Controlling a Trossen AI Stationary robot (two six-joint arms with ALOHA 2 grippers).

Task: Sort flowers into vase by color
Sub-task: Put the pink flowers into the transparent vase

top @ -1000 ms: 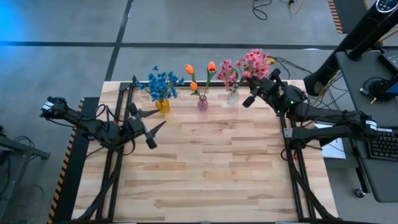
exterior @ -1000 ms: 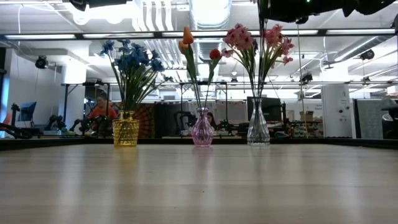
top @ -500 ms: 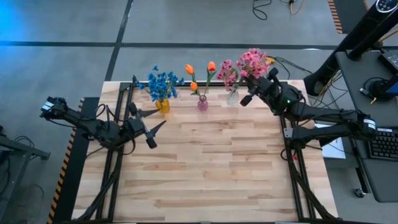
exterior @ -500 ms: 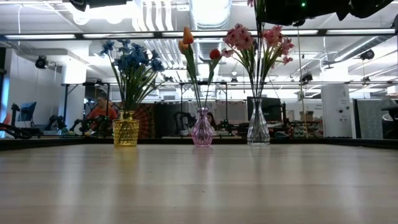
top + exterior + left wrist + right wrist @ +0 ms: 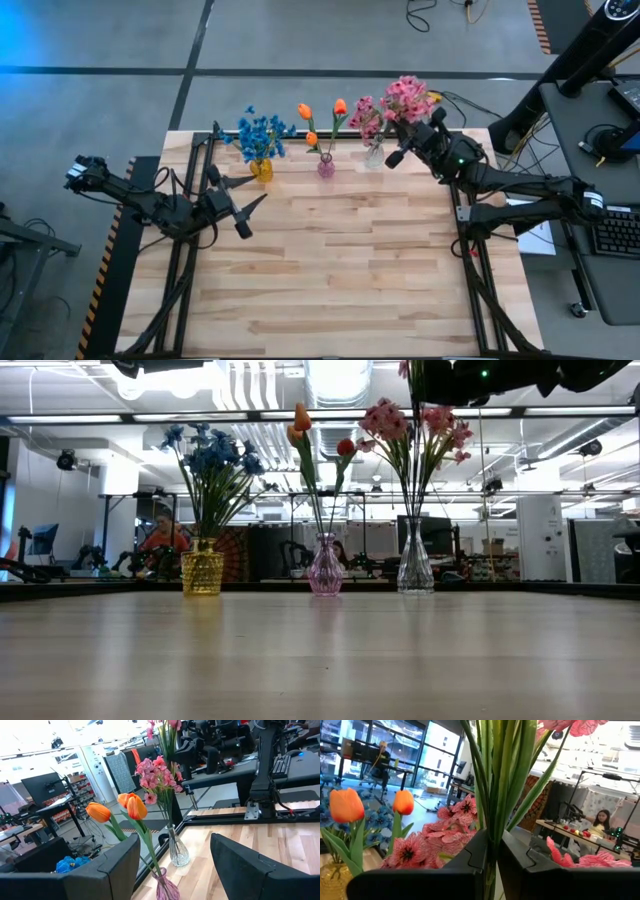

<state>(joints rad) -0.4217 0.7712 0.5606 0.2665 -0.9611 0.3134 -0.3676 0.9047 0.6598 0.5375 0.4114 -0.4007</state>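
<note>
Pink spray (image 5: 408, 97) at upper right of the high view, right gripper (image 5: 403, 146) clenched on its stems above the clear vase (image 5: 374, 155); last stem going in, needing a straight descent. Left gripper (image 5: 240, 207) waits mid-left, jaws spread.

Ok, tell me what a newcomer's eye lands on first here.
Three vases stand in a row along the table's far edge: blue flowers in the yellow vase, orange flowers in the pink vase, pink flowers in the clear vase. Above that last vase, the right gripper clamps another pink spray by its stem. The left gripper waits open at the left.
</note>
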